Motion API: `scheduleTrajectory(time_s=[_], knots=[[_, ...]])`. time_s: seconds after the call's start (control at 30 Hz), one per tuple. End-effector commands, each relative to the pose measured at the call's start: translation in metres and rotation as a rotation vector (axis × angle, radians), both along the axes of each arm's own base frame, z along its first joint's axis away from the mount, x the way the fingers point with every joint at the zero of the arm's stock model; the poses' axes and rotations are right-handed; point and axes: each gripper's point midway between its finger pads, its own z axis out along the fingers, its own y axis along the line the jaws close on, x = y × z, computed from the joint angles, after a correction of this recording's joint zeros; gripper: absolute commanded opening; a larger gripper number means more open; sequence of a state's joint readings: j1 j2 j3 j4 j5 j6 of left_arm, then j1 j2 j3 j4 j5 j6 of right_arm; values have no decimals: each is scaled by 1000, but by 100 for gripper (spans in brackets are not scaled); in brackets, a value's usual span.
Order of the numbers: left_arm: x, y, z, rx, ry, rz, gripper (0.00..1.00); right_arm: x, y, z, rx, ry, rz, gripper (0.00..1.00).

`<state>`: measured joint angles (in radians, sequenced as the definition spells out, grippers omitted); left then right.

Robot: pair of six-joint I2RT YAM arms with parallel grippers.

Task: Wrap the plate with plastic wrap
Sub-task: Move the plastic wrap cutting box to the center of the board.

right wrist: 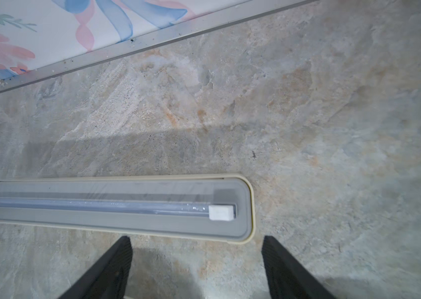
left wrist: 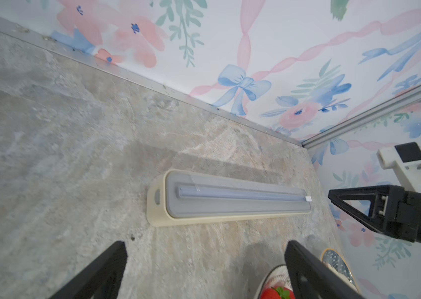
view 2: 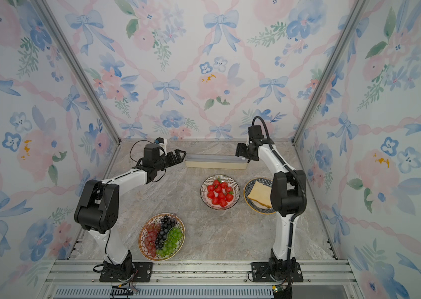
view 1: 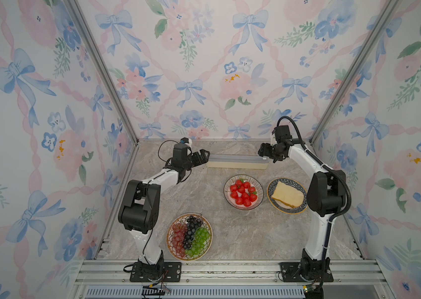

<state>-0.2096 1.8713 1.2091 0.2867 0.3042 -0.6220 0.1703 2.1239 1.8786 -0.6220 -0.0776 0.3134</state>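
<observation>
wrap box (right wrist: 116, 220), right gripper (right wrist: 196, 237) near (jaws spread)

Pastel wallpapered walls (view 1: 204, 64) of bows and flowers, aluminium corner posts (view 1: 102, 70), marbled grey-beige tabletop (view 1: 243, 233), soft even light.

The left arm (view 1: 157, 178) and right arm (view 1: 305, 158) were white tubes with bulky black joints. A thin black cable (view 1: 158, 151) looped from the left, a thick ribbed hose (view 1: 348, 191) along the right.

Long cream plastic wrap box (view 1: 238, 161), flat
</observation>
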Motion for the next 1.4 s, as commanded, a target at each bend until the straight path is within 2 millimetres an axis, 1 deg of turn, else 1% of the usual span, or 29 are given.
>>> scheduleTrajectory(time_s=[0.0, 0.07, 0.13, 0.17, 0.3, 0.43, 0.57, 0.7, 0.83, 0.97, 1.13, 1.37], knots=[[20, 8, -31, 39, 53, -11, 98, 4, 2, -8, -52, 46, -2, 82], [33, 8, -42, 28, 67, -18, 98, 10, 0, -15, -38, 59, -16, 84], [43, -1, -51, 1, 83, -51, 98, 15, -3, -19, -33, 57, -25, 88], [45, -6, -59, -14, 100, -67, 98, 16, -4, -20, -30, 57, -27, 89], [49, -25, -76, -36, 127, -116, 98, 17, -6, -30, 24, 79, -30, 92], [46, -48, -82, -61, 138, -188, 98, 15, -6, -40, 91, 100, -37, 93], [45, -60, -83, -70, 137, -221, 98, 13, -2, -47, 182, 114, -29, 93], [40, -70, -74, -77, 120, -265, 98, 11, 3, -54, 230, 135, -13, 93], [31, -82, -68, -87, 111, -318, 98, 10, 14, -57, 287, 147, 14, 93], [19, -92, -61, -93, 104, -364, 98, 4, 18, -58, 287, 160, 31, 92], [1, -97, -51, -80, 96, -385, 98, -8, 20, -59, 282, 171, 40, 92], [-22, -97, -50, -65, 107, -399, 98, -29, 28, -52, 291, 155, 83, 92]])
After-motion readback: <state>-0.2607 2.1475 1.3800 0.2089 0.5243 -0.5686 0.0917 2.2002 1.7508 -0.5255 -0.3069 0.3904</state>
